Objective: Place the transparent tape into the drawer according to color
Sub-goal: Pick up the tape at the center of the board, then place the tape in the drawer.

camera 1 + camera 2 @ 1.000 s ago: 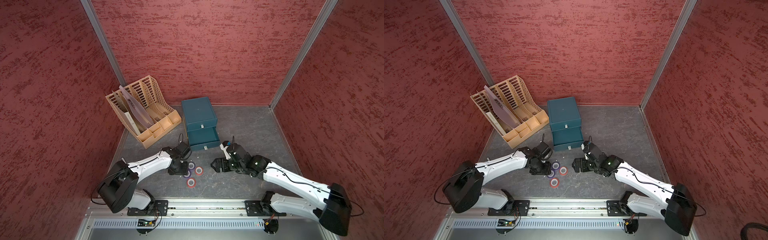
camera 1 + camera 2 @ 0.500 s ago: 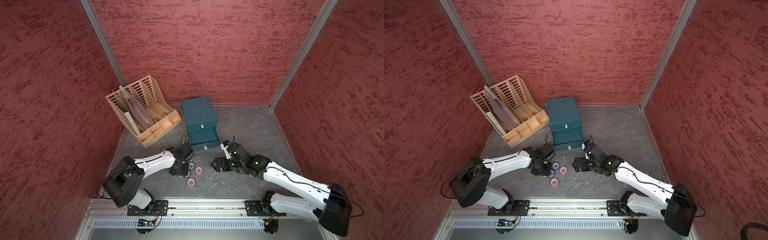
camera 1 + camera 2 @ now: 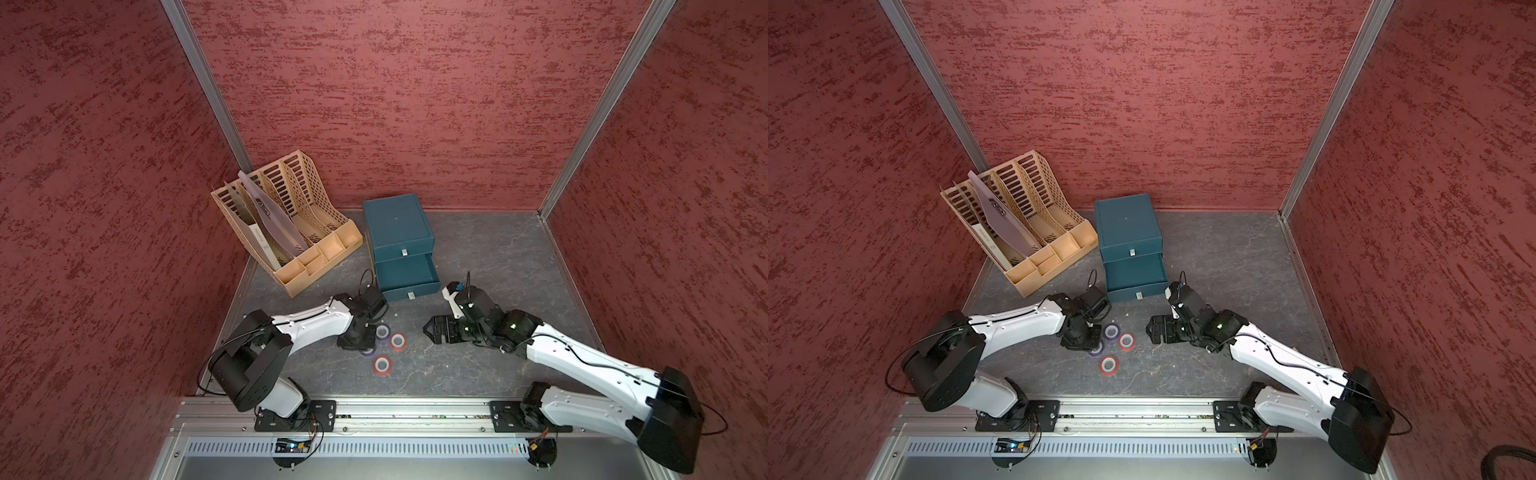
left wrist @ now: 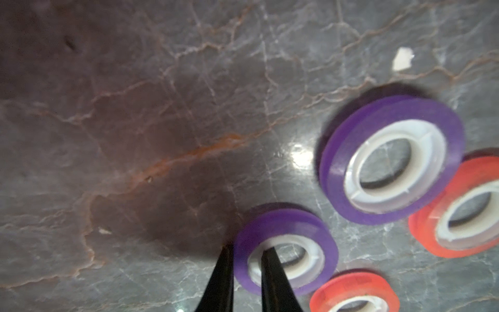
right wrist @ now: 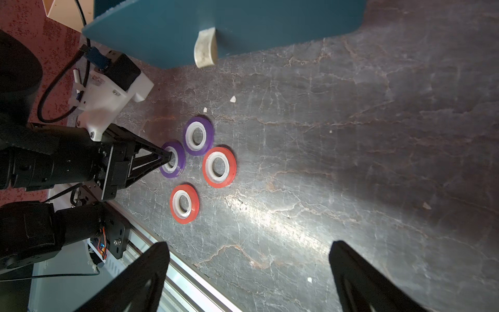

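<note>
The left gripper (image 4: 248, 250) points down at the dark grey marble-patterned table surface (image 3: 498, 257) with its jaws drawn together on the wall of a small translucent purple tape roll with a white core (image 4: 283, 216). One black finger (image 4: 224, 270) stands outside the ring and the other sits inside the core opening; the right wrist view shows the same grip (image 5: 166, 158). The clamped roll (image 5: 172, 174) lies flat on the table. Just beside it, toward the drawer unit, lies a second purple tape roll (image 5: 198, 151), also flat. Two translucent red tape rolls with white cores complete the cluster: one (image 5: 232, 167) lies just beside the second purple roll, and the other (image 5: 196, 205) lies nearest the base rail. Both top views show this cluster of four rolls between the two arms, in front of the drawer unit, with the left gripper (image 3: 365, 347) partly covering the clamped roll (image 3: 1096, 352). The right gripper (image 5: 248, 243) has its jaws wide apart and holds nothing; in a top view it (image 3: 430, 332) sits near the cluster, on its right, apart from every roll. The teal two-drawer box (image 3: 399, 224) stands near the back wall. Its upper drawer is closed and its lower drawer (image 3: 405, 270) is pulled out toward the arms; the pale pull tab (image 5: 205, 48) on that drawer front is visible in the right wrist view. To the left of the box stands a beige slotted plastic file organizer (image 3: 332, 245) holding a grey-purple folder (image 3: 270, 212) tilted in one slot.
</note>
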`<state>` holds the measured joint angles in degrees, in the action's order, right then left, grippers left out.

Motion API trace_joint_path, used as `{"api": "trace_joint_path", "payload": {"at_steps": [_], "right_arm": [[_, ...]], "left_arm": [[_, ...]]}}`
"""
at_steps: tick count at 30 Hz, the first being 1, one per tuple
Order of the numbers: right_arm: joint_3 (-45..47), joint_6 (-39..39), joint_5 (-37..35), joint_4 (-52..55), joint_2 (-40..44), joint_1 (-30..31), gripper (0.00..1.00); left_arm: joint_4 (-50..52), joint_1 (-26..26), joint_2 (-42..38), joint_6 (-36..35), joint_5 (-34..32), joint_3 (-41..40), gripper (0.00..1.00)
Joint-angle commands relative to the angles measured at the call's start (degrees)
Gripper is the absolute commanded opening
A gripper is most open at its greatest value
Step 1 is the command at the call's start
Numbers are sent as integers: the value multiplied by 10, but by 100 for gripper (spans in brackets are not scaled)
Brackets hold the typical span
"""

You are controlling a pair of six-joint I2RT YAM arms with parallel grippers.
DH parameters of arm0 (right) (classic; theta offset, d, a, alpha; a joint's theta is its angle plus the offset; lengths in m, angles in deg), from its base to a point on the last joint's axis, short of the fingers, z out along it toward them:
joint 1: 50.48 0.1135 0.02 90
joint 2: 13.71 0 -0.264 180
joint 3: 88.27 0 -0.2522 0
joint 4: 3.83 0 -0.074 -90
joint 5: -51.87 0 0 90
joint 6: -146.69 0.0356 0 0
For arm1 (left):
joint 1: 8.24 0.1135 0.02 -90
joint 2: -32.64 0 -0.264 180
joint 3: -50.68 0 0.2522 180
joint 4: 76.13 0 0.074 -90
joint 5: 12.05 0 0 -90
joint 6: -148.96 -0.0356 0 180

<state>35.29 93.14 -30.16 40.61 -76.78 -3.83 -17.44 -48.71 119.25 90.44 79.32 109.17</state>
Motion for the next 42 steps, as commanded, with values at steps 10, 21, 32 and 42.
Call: {"api": "trace_joint_path", "payload": {"at_steps": [10, 21, 32, 42], "right_arm": [[11, 6, 9, -5, 15, -8, 99], [16, 10, 7, -11, 22, -12, 98], [19, 17, -2, -12, 37, -17, 99], [20, 22, -14, 0, 55, -19, 99]], "left_arm": [[-16, -7, -12, 9, 3, -5, 0], [94, -7, -131, 2, -53, 85, 0], [85, -17, -155, -36, -125, 221, 0], [-24, -25, -83, -83, -162, 281, 0]]}}
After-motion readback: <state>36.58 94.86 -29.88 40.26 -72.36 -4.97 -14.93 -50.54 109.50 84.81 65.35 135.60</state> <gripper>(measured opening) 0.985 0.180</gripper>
